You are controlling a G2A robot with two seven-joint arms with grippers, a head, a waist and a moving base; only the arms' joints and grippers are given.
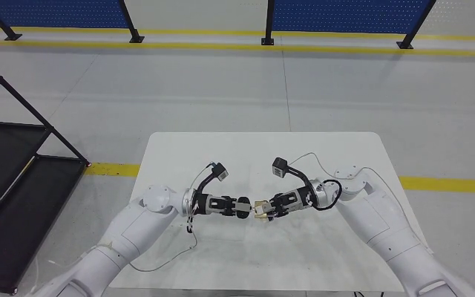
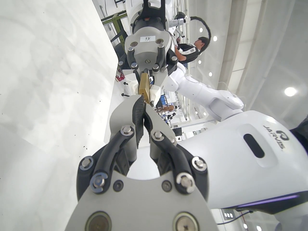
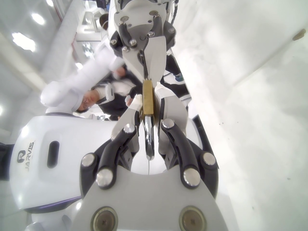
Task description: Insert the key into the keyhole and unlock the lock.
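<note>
A brass padlock [image 3: 147, 98] with a silver shackle [image 3: 149, 135] is held above the white table [image 1: 326, 245], with my right gripper [image 3: 147, 104] shut on its body. My left gripper [image 2: 143, 103] faces it head-on, fingers pressed together, tips touching the padlock [image 2: 144, 86] at its end away from the shackle. A thin key blade [image 3: 145, 73] runs from between the left fingers into that end; the rest of the key is hidden by the pads. In the top view the two grippers meet at the padlock [image 1: 260, 210] over the table's middle.
A black rack [image 1: 30, 185] stands off the table's left side. Thin cables [image 1: 167, 260] trail from the left arm over the table. Blue barriers [image 1: 341, 15] line the far floor. Bare table surface lies on all sides of the grippers.
</note>
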